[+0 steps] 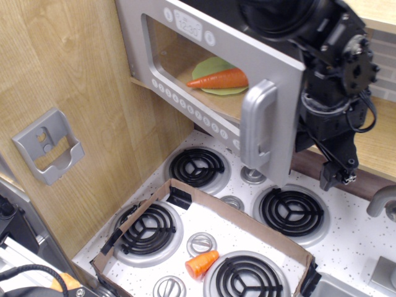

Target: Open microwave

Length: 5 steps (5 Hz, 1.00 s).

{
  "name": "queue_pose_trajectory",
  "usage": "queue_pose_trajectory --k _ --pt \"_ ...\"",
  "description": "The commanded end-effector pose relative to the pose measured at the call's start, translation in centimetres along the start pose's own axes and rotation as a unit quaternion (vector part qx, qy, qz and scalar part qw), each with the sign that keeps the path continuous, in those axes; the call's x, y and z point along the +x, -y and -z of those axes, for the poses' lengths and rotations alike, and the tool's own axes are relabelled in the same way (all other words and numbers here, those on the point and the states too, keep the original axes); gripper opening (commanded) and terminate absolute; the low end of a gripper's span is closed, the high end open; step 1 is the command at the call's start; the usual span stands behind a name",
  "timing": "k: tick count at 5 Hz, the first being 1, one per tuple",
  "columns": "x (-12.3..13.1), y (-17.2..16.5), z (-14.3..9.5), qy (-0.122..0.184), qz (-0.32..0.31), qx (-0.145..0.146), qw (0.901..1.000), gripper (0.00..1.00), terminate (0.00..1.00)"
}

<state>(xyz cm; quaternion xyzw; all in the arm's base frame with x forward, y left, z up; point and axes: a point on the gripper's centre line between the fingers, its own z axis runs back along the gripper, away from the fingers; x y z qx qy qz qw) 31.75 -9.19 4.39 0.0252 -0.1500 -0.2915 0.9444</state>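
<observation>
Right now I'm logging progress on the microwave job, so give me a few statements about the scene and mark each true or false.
1. The microwave door is swung partly open, its handle side out from the cabinet. True.
2. A carrot lies on a green plate inside the microwave. True.
3. The robot's fingers clamp the silver handle from the front. False: the arm is behind the door's free edge, and the fingers hang below it, off the handle.
4. The cardboard tray on the stove holds nothing. False: a small orange cone lies in it.
5. A grey bracket hangs on the wooden wall. True.
</observation>
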Motion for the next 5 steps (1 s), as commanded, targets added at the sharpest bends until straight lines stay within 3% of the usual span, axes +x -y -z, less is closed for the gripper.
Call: queue_pose_trajectory --k 1,2,4,5 --pt "-5.9 -0.3 -3.8 -0.009 -0.110 0.024 0.9936 1.00 0.00" --pt "-9.5 0.8 -4.9 -0.017 -0.149 0.020 0.9885 1.00 0.00" --pt "-11.5 0.1 -4.8 -0.017 -0.158 0.007 0.9873 1.00 0.00" --pt "-12.1 -1.8 -4.0 -0.027 -0.191 -0.012 0.9811 1.00 1.00"
